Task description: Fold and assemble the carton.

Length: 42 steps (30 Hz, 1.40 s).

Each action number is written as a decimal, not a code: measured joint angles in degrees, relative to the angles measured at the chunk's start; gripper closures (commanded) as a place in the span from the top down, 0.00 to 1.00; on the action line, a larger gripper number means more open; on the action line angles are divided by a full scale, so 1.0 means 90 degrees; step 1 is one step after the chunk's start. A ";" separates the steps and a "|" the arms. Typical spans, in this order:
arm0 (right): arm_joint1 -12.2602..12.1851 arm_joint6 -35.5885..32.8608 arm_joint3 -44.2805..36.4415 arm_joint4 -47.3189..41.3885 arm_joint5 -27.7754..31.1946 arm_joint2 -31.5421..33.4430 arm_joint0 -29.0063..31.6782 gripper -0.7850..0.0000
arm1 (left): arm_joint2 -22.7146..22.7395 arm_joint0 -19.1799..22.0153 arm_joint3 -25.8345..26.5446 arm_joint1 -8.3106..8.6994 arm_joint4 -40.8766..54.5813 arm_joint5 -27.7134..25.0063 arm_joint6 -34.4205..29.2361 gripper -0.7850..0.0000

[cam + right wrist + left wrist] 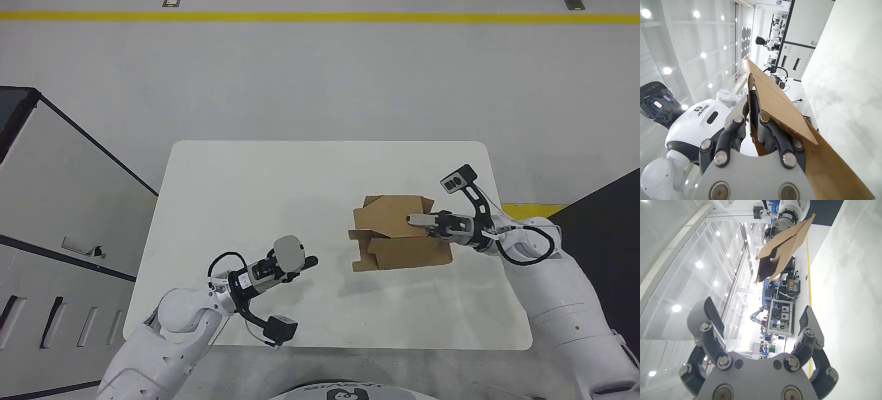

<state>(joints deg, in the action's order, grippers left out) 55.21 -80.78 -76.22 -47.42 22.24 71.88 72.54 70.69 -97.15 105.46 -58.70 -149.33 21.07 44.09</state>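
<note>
Top view: one carton (400, 250), table (250, 190) right half; right fingers (772, 130) pinching carton wall; left fingers (712, 315) spread.

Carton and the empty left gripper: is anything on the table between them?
No. In the top view, just bare table lies between the left gripper and the carton.

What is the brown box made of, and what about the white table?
The carton looks like corrugated cardboard. It is plain matte brown, and the right wrist view shows a wavy layer along its cut edge. The table has a smooth, even white top. It might be laminate or painted board, but the look alone cannot settle which.
</note>
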 measured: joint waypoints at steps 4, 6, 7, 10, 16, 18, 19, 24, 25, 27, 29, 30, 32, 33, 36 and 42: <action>0.0009 0.0424 -0.0167 0.0251 0.0279 0.0086 0.0079 0.00 | -0.0141 0.0069 0.0152 -0.0010 -0.0533 -0.0404 -0.0358 1.00; 0.0011 0.0458 -0.0176 0.0220 0.0355 0.0142 0.0073 0.00 | -0.0226 0.0131 0.0201 -0.0022 -0.0685 -0.0582 -0.0512 1.00; 0.0015 0.0471 -0.0174 0.0193 0.0388 0.0169 0.0057 0.00 | -0.0288 0.0179 0.0214 -0.0034 -0.0735 -0.0694 -0.0622 1.00; 0.0023 0.0495 -0.0144 0.0173 0.0435 0.0204 -0.0001 0.00 | -0.0358 0.0288 0.0200 -0.0052 -0.0886 -0.0784 -0.0857 1.00; 0.0027 0.0587 -0.0184 0.0234 0.0411 0.0194 0.0026 0.00 | -0.0359 0.0299 0.0209 -0.0050 -0.0964 -0.0820 -0.0877 1.00; 0.0040 0.0787 -0.0245 0.0304 0.0346 0.0164 0.0069 0.00 | -0.0393 0.0318 0.0272 -0.0045 -0.1283 -0.0952 -0.0993 1.00; 0.0048 0.0897 -0.0243 0.0324 0.0307 0.0156 0.0073 0.00 | -0.0430 0.0335 0.0340 -0.0045 -0.1527 -0.1058 -0.1109 1.00; 0.0080 0.1155 -0.0132 0.0387 0.0099 0.0117 -0.0041 0.00 | -0.0621 0.0547 0.0537 -0.0072 -0.2366 -0.1412 -0.1580 1.00; 0.0087 0.1213 -0.0090 0.0404 0.0020 0.0102 -0.0079 0.00 | -0.0679 0.0613 0.0562 -0.0081 -0.2561 -0.1496 -0.1675 1.00; 0.0099 0.1290 -0.0020 0.0407 -0.0120 0.0084 -0.0133 0.00 | -0.0744 0.0716 0.0574 -0.0093 -0.2829 -0.1630 -0.1823 1.00; 0.0108 0.1349 0.0031 0.0353 -0.0222 0.0084 -0.0167 0.00 | -0.0788 0.0854 0.0555 -0.0091 -0.2974 -0.1754 -0.1975 1.00; 0.0108 0.1352 0.0033 0.0346 -0.0227 0.0085 -0.0168 0.00 | -0.0789 0.0926 0.0536 -0.0076 -0.2977 -0.1779 -0.2023 1.00; 0.0108 0.1350 0.0031 0.0345 -0.0222 0.0086 -0.0166 0.00 | -0.0784 0.0979 0.0519 -0.0059 -0.2967 -0.1787 -0.2052 1.00; 0.0108 0.1349 0.0030 0.0346 -0.0220 0.0086 -0.0166 0.00 | -0.0783 0.0977 0.0518 -0.0059 -0.2965 -0.1785 -0.2051 1.00; 0.0109 0.1365 0.0017 0.0349 -0.0221 0.0086 -0.0156 0.00 | -0.0786 0.0967 0.0515 -0.0060 -0.2954 -0.1796 -0.2040 1.00; 0.0121 0.1712 -0.0096 0.0538 -0.0069 0.0165 -0.0028 0.00 | -0.0717 0.1055 0.0450 -0.0079 -0.1719 -0.3172 -0.1586 1.00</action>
<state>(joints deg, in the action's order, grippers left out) 56.29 -65.37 -77.08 -42.58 21.62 73.36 72.29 64.24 -87.66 109.51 -59.42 -164.80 -7.48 29.82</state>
